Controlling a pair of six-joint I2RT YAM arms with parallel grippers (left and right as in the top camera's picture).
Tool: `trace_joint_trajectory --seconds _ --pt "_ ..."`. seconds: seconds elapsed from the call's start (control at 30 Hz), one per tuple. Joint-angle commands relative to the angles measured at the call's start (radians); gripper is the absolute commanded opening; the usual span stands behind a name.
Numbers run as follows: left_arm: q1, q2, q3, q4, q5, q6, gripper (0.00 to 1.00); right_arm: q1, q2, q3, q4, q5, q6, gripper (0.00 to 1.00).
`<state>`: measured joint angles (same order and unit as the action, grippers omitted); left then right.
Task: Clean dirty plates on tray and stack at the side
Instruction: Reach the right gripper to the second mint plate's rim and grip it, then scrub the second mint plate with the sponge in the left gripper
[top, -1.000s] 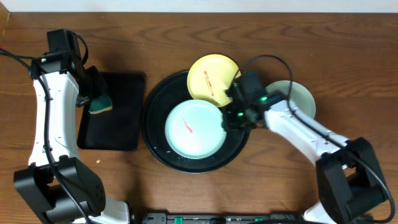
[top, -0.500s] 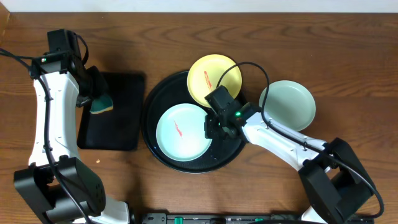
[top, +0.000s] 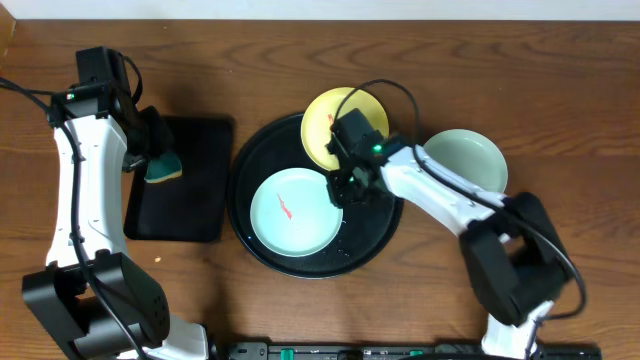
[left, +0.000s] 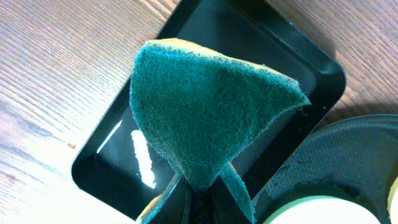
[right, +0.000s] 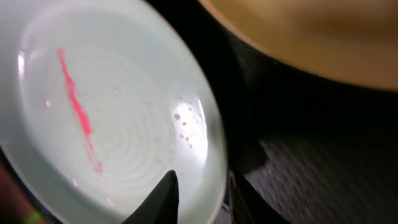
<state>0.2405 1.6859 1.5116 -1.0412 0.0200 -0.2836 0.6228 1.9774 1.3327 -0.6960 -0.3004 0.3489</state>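
The round black tray (top: 380, 235) holds a mint-blue plate (top: 293, 212) with a red smear at its centre. A yellow plate (top: 330, 118), also smeared red, leans on the tray's far rim. A second mint-blue plate (top: 465, 165) lies on the wood to the right of the tray. My right gripper (top: 340, 190) is opening at the right rim of the smeared mint plate; in the right wrist view its fingers (right: 202, 190) straddle that plate's (right: 112, 106) rim. My left gripper (top: 158, 160) is shut on a green sponge (left: 205, 106) above the rectangular tray.
The small rectangular black tray (top: 195, 190) lies left of the round tray and also shows in the left wrist view (left: 311, 68). The round tray's rim (left: 354, 149) nearly touches it. Bare wood tabletop (top: 500, 70) lies behind and to the right.
My right gripper moved left across the round tray to the smeared mint plate's rim, and that plate slid a little left. The left arm and sponge have not moved.
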Motion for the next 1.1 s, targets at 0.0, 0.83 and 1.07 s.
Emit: trace_joint_trajectory --seconds 0.0,0.83,1.07 --pt "-0.002 -0.018 0.004 -0.003 -0.002 0.018 0.07 -0.005 0.053 0.042 -0.006 -0.048 -0.101 0.26" --pt "-0.141 -0.018 -0.004 -0.031 0.103 0.106 0.07 -0.011 0.082 0.044 0.056 -0.024 0.07 0.01" --pt "-0.26 -0.018 -0.089 -0.031 0.111 -0.005 0.08 0.012 0.082 0.044 0.02 0.089 0.213 0.01"
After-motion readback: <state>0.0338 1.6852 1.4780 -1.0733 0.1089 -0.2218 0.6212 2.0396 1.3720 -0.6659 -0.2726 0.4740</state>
